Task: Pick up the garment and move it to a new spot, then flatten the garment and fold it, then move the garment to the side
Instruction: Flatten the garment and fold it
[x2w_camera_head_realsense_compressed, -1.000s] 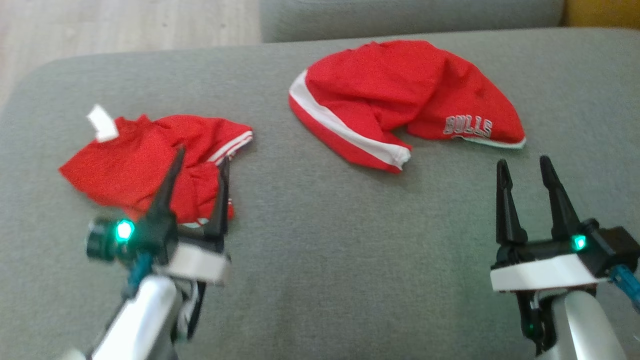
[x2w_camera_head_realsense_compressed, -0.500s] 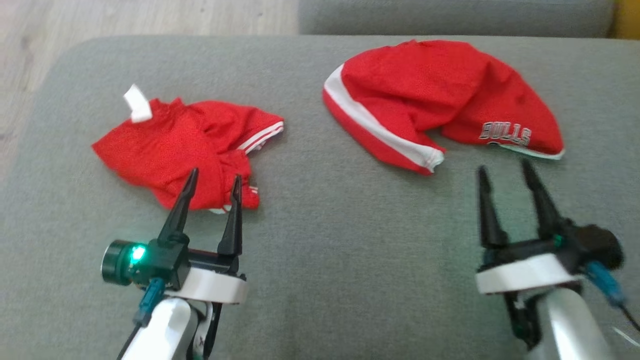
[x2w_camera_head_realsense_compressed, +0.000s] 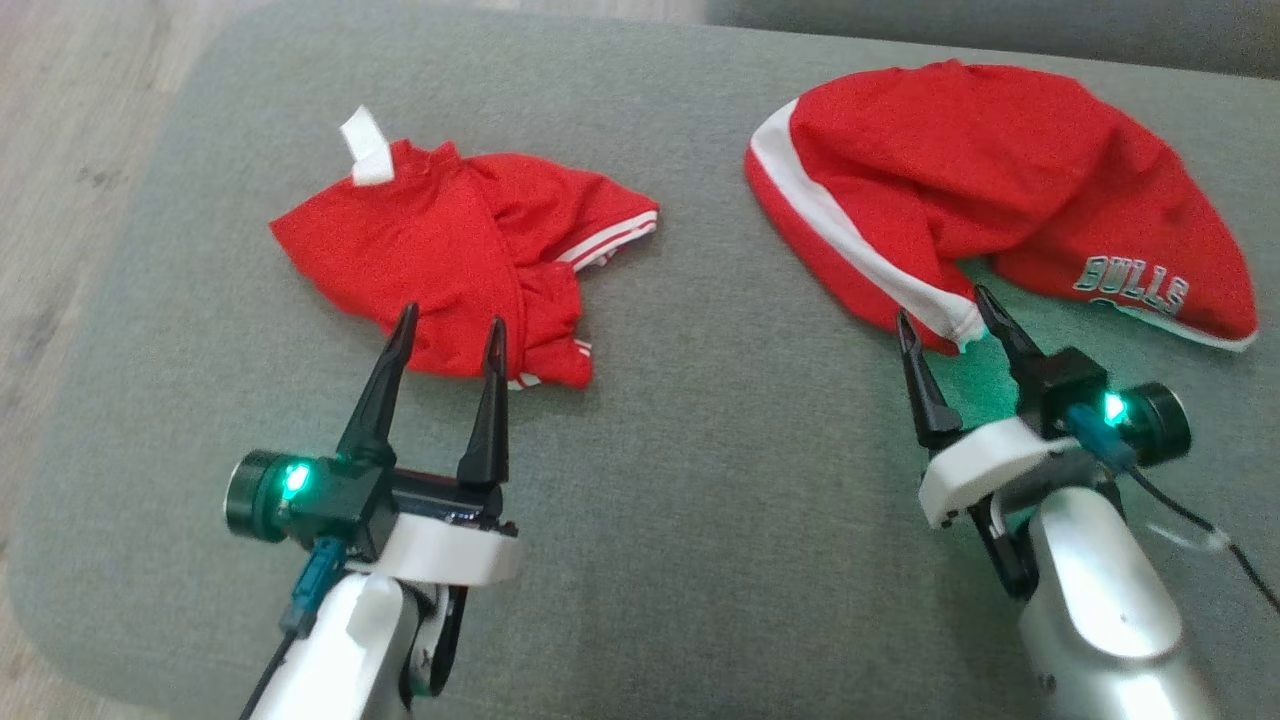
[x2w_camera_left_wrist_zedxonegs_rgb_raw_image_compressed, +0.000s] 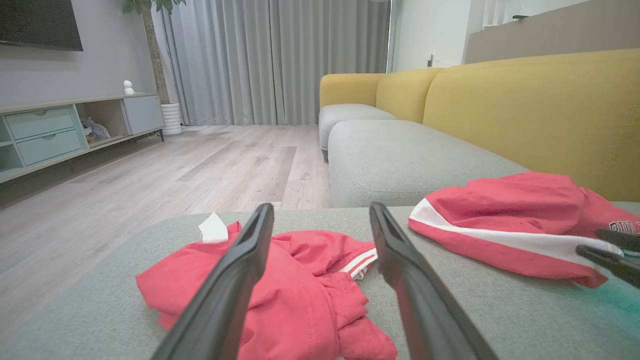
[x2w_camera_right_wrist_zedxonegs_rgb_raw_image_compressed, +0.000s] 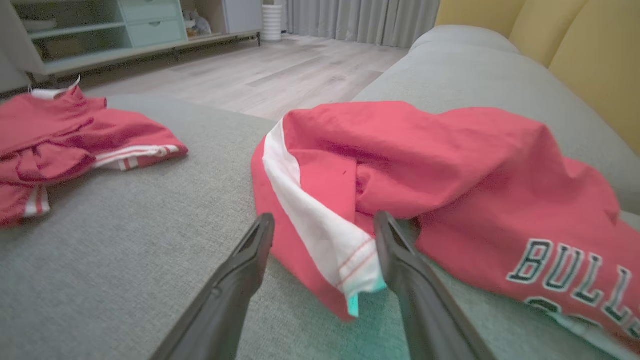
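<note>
At upper right of head view, rumpled red cloth garment (x2w_camera_head_realsense_compressed: 1000, 170), white-striped, on grey woven cushion (x2w_camera_head_realsense_compressed: 700, 450); right gripper (x2w_camera_head_realsense_compressed: 942, 304) spread astride its hem, left gripper (x2w_camera_head_realsense_compressed: 451, 315) spread.

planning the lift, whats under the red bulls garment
The Bulls garment rests on the grey cushion, which shows all round it. It is folded over itself, so lower layers and anything beneath its middle are covered.
</note>
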